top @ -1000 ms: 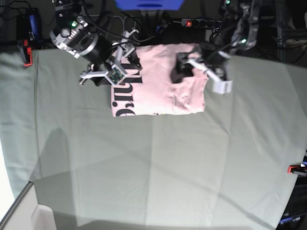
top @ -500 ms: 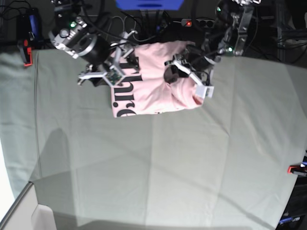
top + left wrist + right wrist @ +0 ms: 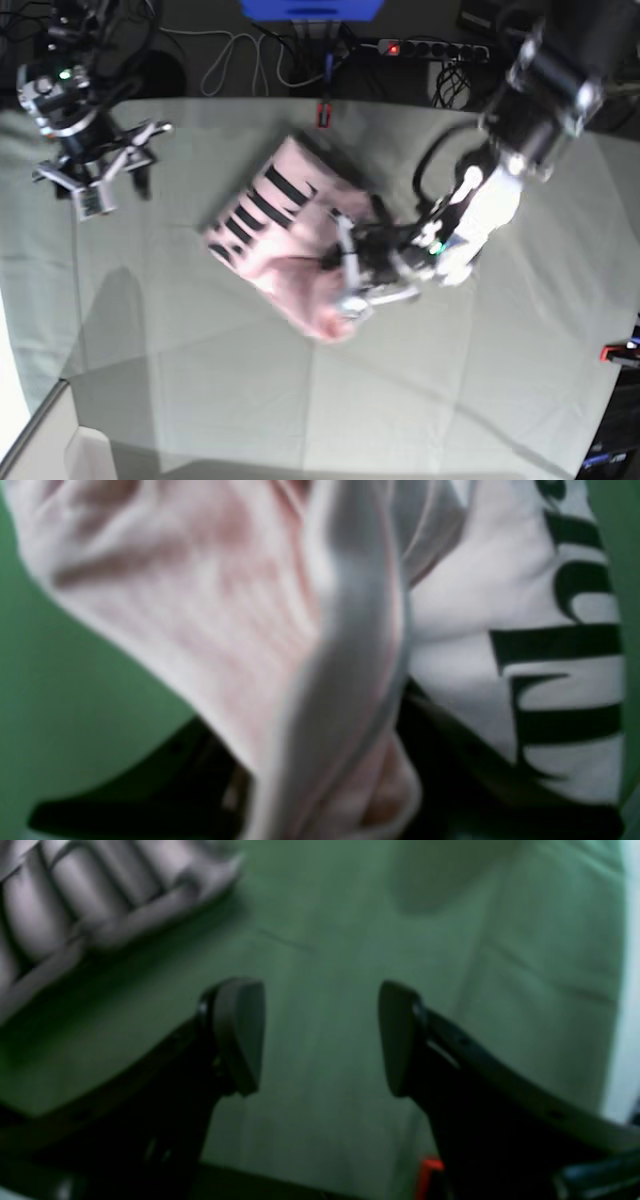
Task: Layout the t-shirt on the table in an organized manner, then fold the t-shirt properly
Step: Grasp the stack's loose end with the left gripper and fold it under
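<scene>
The pale pink t-shirt (image 3: 285, 235) lies as a bunched, folded bundle turned diagonally near the middle of the table (image 3: 400, 380), its black lettering facing the far left. My left gripper (image 3: 352, 280) sits at the bundle's near right corner, shut on the cloth. In the left wrist view, pink fabric (image 3: 165, 605) is bunched between the black jaws, with lettering (image 3: 565, 680) at the right. My right gripper (image 3: 100, 170) hovers at the far left, well clear of the shirt. It is open, with only table cloth between its black pads (image 3: 240, 1035). A blurred striped edge of the t-shirt (image 3: 75, 905) shows at the top left.
Red clamps sit at the table's far edge (image 3: 323, 113) and right edge (image 3: 620, 352). Cables and a power strip (image 3: 420, 47) lie behind the table. A pale box corner (image 3: 90, 450) stands at the near left.
The left gripper has shut on the shirt and dragged it from the far edge toward the middle, turning and bunching it. The right arm has swung away to the far left.
</scene>
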Tool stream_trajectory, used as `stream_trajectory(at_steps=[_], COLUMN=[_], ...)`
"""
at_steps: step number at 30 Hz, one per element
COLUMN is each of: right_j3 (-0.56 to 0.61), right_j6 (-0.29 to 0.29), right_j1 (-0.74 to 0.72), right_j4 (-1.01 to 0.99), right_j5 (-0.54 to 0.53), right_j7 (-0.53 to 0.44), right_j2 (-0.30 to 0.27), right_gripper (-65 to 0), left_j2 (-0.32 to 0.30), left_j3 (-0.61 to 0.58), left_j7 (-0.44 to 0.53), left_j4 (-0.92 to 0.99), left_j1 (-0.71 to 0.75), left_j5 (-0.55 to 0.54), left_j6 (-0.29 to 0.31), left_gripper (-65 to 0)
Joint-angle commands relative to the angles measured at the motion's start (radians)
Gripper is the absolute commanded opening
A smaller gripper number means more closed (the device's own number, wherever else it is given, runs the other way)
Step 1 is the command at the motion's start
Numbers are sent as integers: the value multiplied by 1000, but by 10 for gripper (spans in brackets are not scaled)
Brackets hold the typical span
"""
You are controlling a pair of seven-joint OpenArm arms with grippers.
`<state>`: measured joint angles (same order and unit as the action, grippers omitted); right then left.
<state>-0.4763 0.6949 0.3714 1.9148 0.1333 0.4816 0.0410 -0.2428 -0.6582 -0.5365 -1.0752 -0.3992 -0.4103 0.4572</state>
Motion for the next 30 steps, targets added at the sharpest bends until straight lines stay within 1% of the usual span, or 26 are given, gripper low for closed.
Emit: stream_trajectory(at_steps=[1,3,5,7,10,12,14,16,18,21,23,24,26,29,30], right_j3=[-32,-72,-98,-126,-149,-177,-201,-209,-212,-212,-209,-209,-207,-207,-207], right_j6=[3,3,3,3,3,3,3,3,3,3,3,3,3,3,3], right_j1=[2,1,2,2,7,8,2,2,2,2,2,2,2,5,7], right_j4=[18,18,18,18,18,18,18,18,18,18,18,18,18,18,18], right_j5=[-13,-13,-13,-13,-13,-13,-13,-13,-13,-13,-13,-13,-13,-13,-13], right_j7=[-25,-25,-25,-25,-25,-25,-25,-25,-25,-25,-25,-25,-25,-25,-25], right_j2=[3,3,4,9,12,27,35,36,36,38,38,38,38,38,38], right_gripper=[-315,-315,-315,-315,-315,-315,-315,-315,-315,-315,-315,-315,-315,-315,-315], left_j2=[33,78,139,196,267,311,348,368,372,372,368,366,363,365,365], left_j3=[-45,-117,-170,-202,-219,-217,-216,-216,-214,-213,-213,-211,-211,-213,-213], left_j7=[11,13,22,68,155,201,224,232,229,226,224,224,218,183,178], left_j4=[19,97,160,212,273,326,372,389,393,392,390,390,390,387,378], left_j1=[-51,-122,-171,-203,-217,-218,-220,-220,-214,-212,-212,-214,-214,-215,-217], left_j5=[-2,44,115,207,347,462,555,637,693,710,710,710,712,715,715], left_j6=[45,116,165,200,231,241,241,241,241,241,241,241,241,241,241], left_gripper=[-650,-650,-650,-650,-650,-650,-649,-649,-649,-645,-614,-587,-516,-367,-326])
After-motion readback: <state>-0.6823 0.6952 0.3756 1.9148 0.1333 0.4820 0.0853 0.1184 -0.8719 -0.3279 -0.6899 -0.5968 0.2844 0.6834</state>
